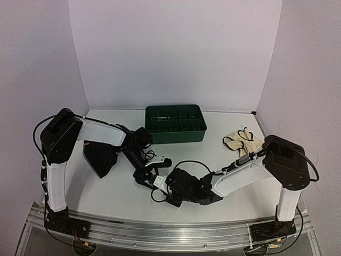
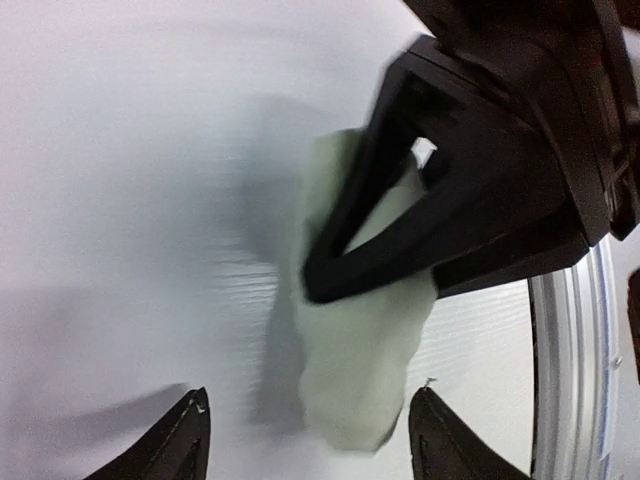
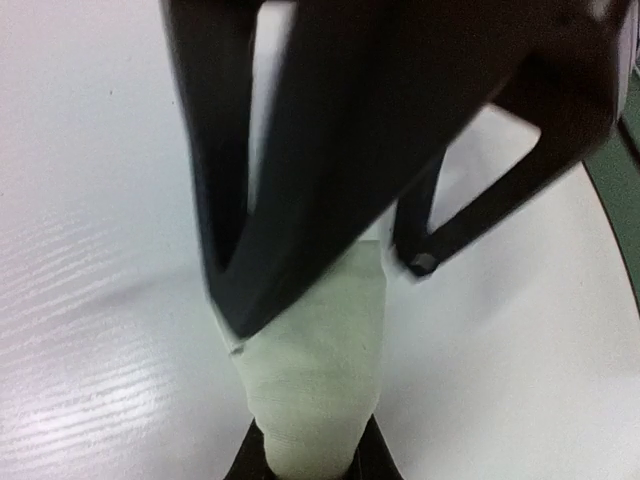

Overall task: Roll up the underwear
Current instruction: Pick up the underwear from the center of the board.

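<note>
The pale mint-white underwear [image 2: 362,365] is a tight roll held just above the white table. My right gripper [image 3: 312,466] is shut on one end of the roll [image 3: 318,360]. My left gripper [image 2: 312,442] is open, its fingertips [image 2: 186,440] standing either side of the roll's other end without touching it. In the top view both grippers meet at the front middle, the left gripper [image 1: 160,172] and the right gripper [image 1: 171,186], and they hide the roll. The black underwear [image 1: 101,158] lies under the left arm. The cream underwear with dark edging [image 1: 243,142] lies at the right.
A dark green compartmented tray [image 1: 176,133] stands at the back middle of the table. White walls close the table on three sides. A metal rail [image 1: 170,229] runs along the near edge by the arm bases.
</note>
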